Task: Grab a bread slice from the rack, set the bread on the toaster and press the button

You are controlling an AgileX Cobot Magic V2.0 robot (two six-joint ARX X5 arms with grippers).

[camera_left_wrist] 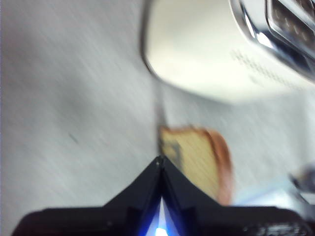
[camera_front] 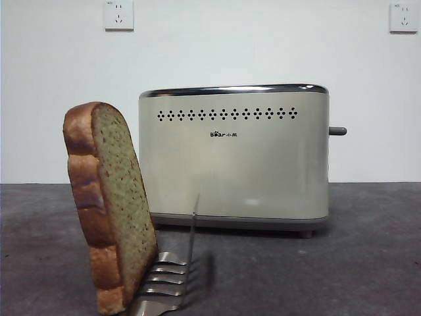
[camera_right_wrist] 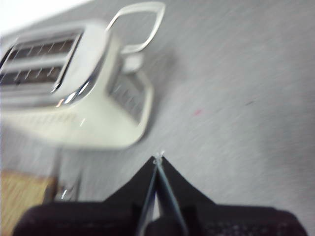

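At seven o'clock of the front view, slice of bread [camera_front: 108, 207] stands in the toast rack [camera_front: 168, 276], leaning crust-outward against a divider; the lean leaves its domed top free, likely the easiest place to pinch. Toaster [camera_front: 233, 155] sits just behind, toward one o'clock of the slice, slots up, so the lift should be short. Lever button [camera_front: 337, 131] juts from its narrow side at three o'clock, untouched.

Left gripper [camera_left_wrist: 160, 162] hangs above the slice, jaws pressed together, nothing between them. Right gripper [camera_right_wrist: 158, 158] waits over bare grey table [camera_right_wrist: 236, 98] beside the toaster, jaws also closed and empty. No step done yet; the left must spread before descending.
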